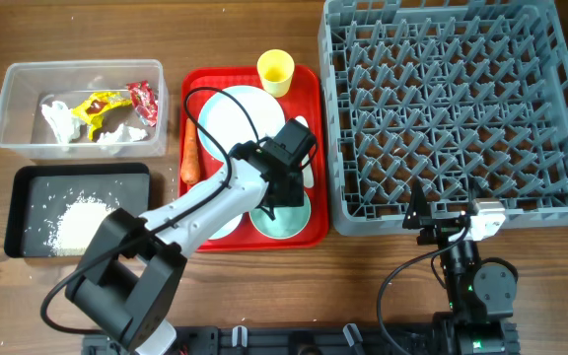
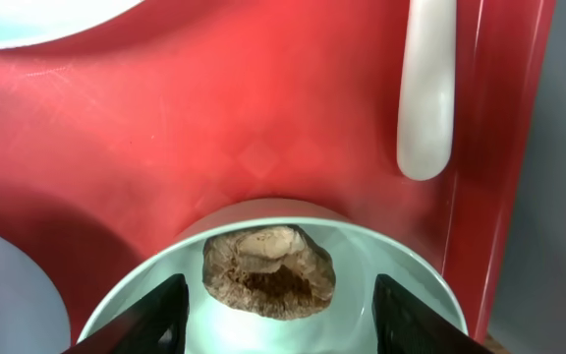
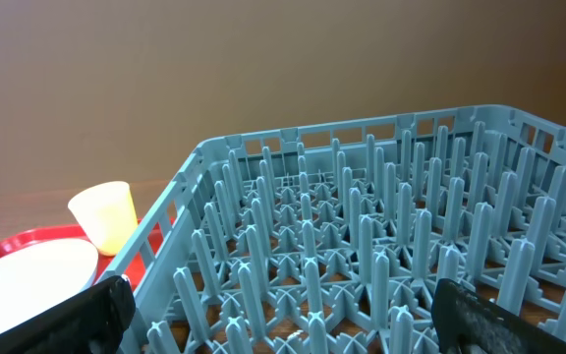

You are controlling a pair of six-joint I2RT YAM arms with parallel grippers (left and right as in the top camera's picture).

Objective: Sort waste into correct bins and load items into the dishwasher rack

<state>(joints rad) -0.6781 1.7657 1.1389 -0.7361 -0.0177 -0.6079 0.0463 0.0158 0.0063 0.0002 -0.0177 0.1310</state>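
Observation:
My left gripper (image 2: pixel 278 320) is open over a pale green bowl (image 2: pixel 401 265) on the red tray; a brown food lump (image 2: pixel 268 270) lies in the bowl between the fingers, untouched. From overhead the left gripper (image 1: pixel 279 197) hides only the back part of that bowl (image 1: pixel 289 222). The white spoon (image 2: pixel 427 88) lies just beyond. The white plate (image 1: pixel 235 123), yellow cup (image 1: pixel 275 71) and orange carrot (image 1: pixel 190 158) are on the tray. The clear tub (image 1: pixel 13 104) holds wrappers and tissue; the black tray (image 1: pixel 28 187) holds rice. My right gripper (image 3: pixel 283 315) is open at the grey rack's (image 1: pixel 452 108) front edge.
The red serving tray (image 1: pixel 314 237) sits between the bins and the rack, close to the rack's left wall. A second bowl edge (image 2: pixel 8 295) shows at the left of the left wrist view. Black cables loop from both arms.

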